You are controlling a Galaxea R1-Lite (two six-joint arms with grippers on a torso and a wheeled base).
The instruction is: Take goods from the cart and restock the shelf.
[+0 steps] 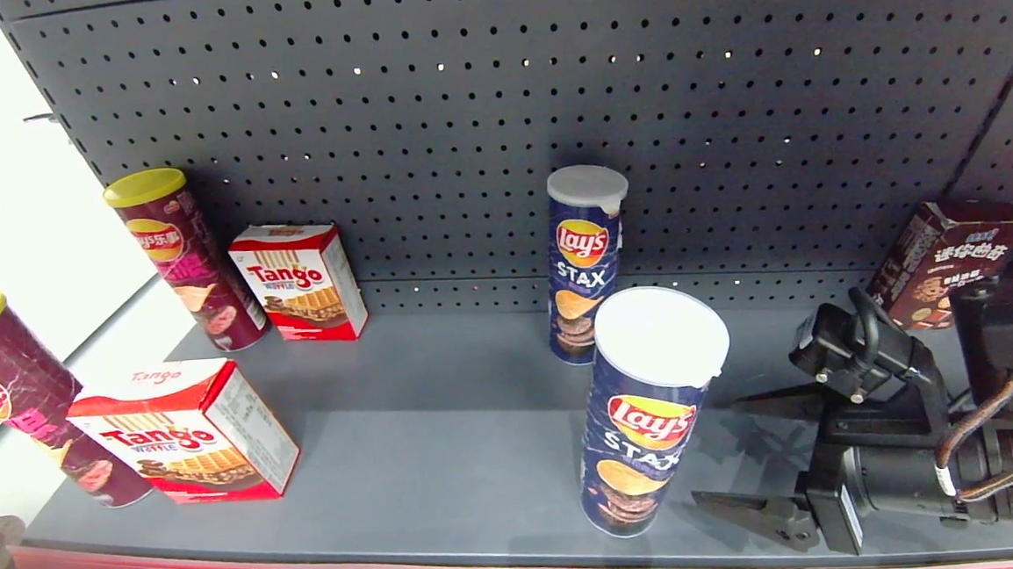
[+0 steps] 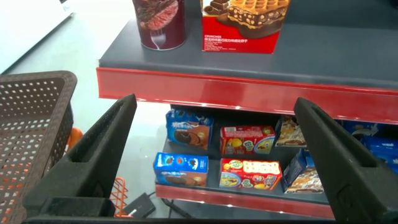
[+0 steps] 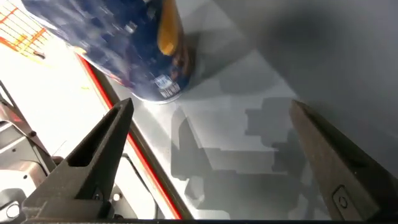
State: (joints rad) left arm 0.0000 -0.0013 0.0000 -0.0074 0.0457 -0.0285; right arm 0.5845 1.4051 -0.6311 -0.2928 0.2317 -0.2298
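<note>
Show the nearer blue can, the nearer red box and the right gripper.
nearer blue can [image 1: 643, 426], head view, label
nearer red box [image 1: 178, 445], head view, front face
right gripper [image 1: 715, 452], head view, between fingers

1. Dark grey flat shelf board [image 1: 446, 446]: painted metal, smooth and matt. The perforated dark grey back panel [image 1: 460, 103] looks the same.
2. Red front strip [image 2: 249, 86] of the shelf: smooth, glossy.
3. Tall blue cylindrical chip can [image 1: 635, 452]: glossy printed wrap. Its round white lid [image 1: 661, 335] is matt plastic.
4. Red-and-white cardboard wafer box [image 1: 186, 436]: smooth, with a slight sheen.
5. Black right gripper [image 1: 717, 452]: matt plastic.
6. Dark brown perforated basket [image 2: 31, 106]: matt plastic.
</note>
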